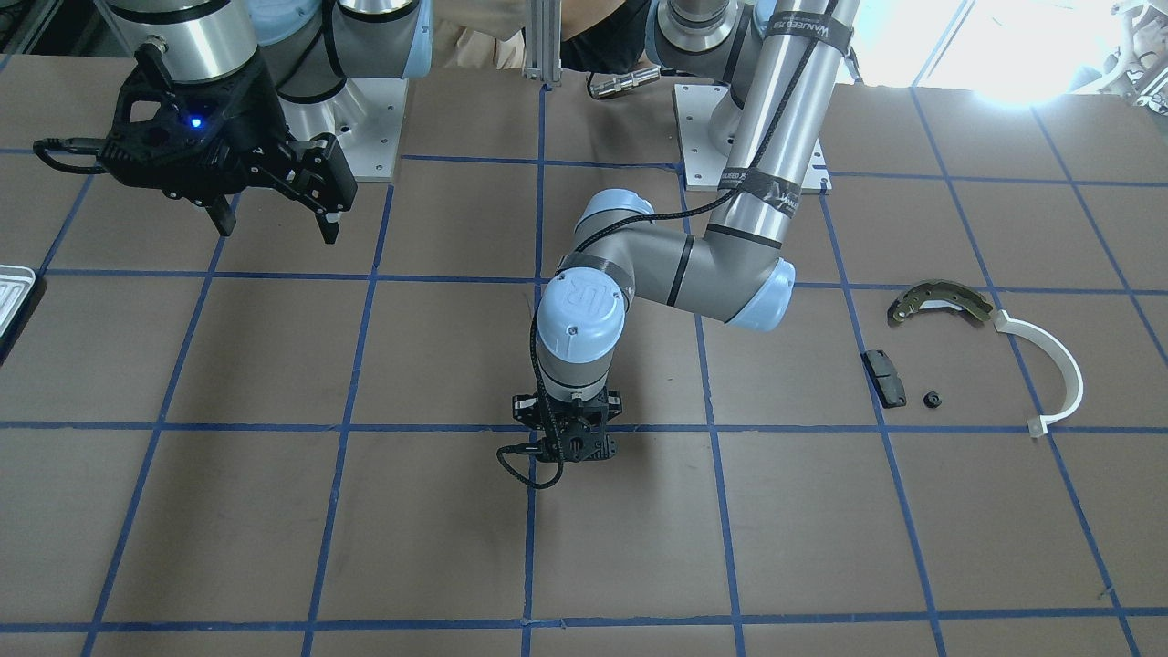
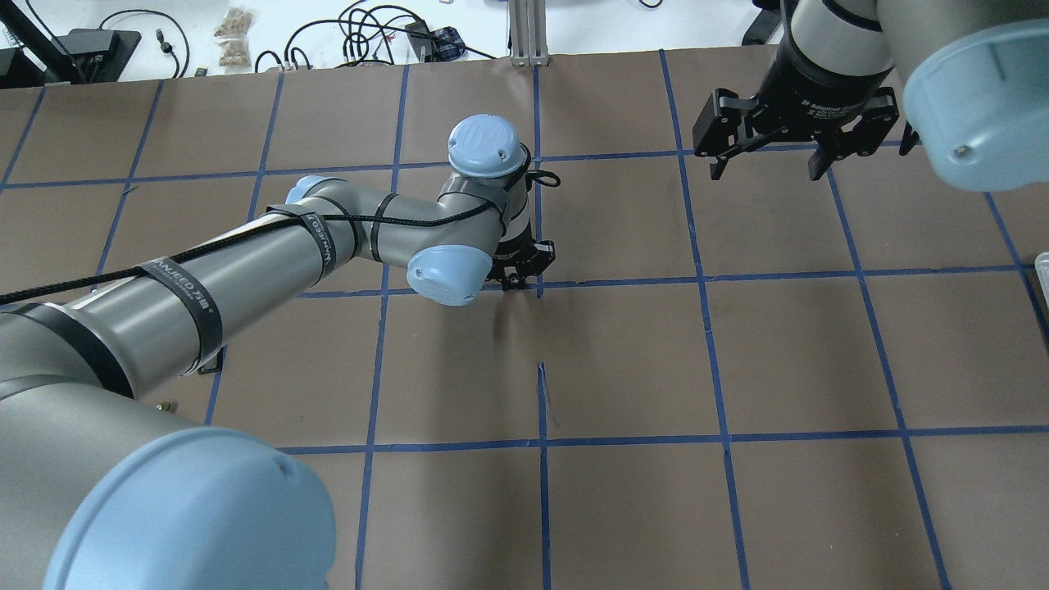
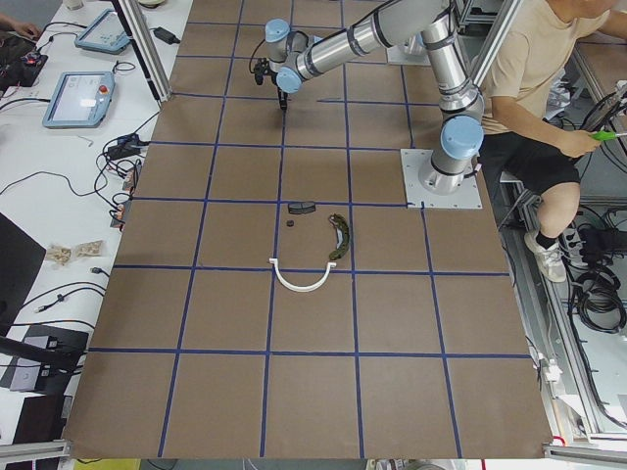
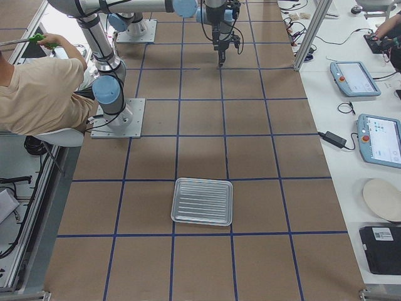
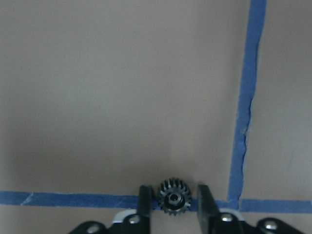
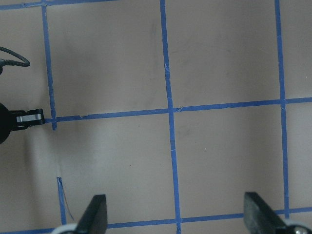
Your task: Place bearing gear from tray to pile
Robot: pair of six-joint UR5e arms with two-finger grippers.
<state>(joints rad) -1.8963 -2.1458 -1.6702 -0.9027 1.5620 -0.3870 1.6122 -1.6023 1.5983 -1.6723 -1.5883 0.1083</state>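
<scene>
A small dark bearing gear [image 5: 172, 198] lies on a blue tape line at the table's middle. My left gripper [image 5: 173, 201] is low over it and open, with one finger on each side and a narrow gap to each; it also shows in the front view [image 1: 561, 449]. My right gripper [image 1: 274, 226] is open and empty, held high above the table. The silvery ribbed tray [image 4: 202, 201] holds nothing. The pile lies at the table's other end: an olive brake shoe [image 1: 940, 301], a black pad [image 1: 885, 377], a white arc [image 1: 1058, 365] and a small black round part [image 1: 932, 399].
Blue tape lines divide the brown table into squares. A seated person [image 3: 529, 78] is behind the robot's bases. Tablets [image 4: 376, 138] and cables lie on the side bench beyond the table's edge.
</scene>
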